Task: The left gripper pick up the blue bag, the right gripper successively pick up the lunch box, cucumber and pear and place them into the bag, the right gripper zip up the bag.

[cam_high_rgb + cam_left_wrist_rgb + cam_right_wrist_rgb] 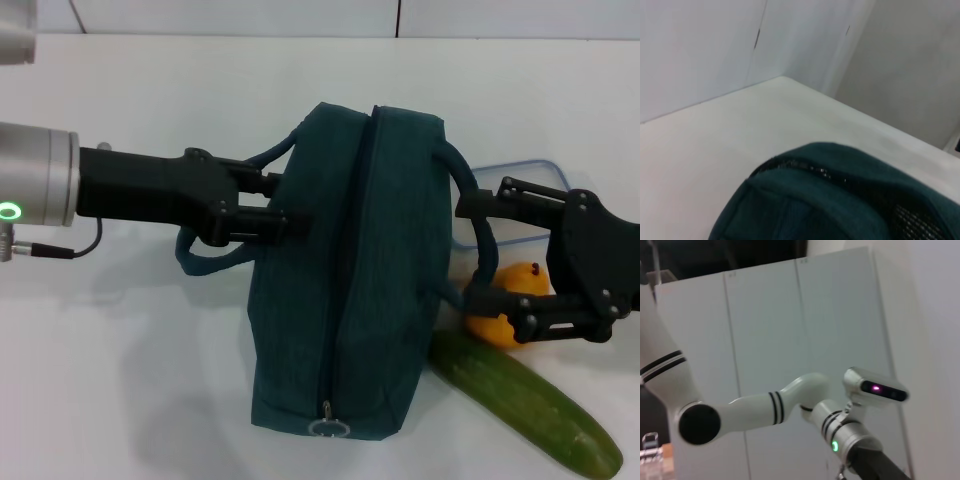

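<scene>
Head view: the blue bag [350, 290] is seen standing on the white tabletop [120, 380], zipper undone along its top, ring pull [329, 428] at the near end. The left gripper [295, 205] is pressed against the bag's left side by the loop handle [215, 262]; whether fabric or handle is pinched cannot be told. The right gripper [478, 255] is spread wide around the bag's right handle, nothing clamped in it. The lunch box [520, 190], pear [510, 300] and cucumber [525, 405] are all found on the tabletop to the right of the bag, so nothing is judged packed yet. All three placements and the closing zip are left.

Left wrist view: only the bag's teal fabric [840, 200] with a dark mesh edge is shown over the tabletop; no fingers are seen.

Right wrist view: the white left arm [755, 410], a green wrist light [834, 445] and a wall panel are shown.

No readable writing or brand is visible anywhere.
</scene>
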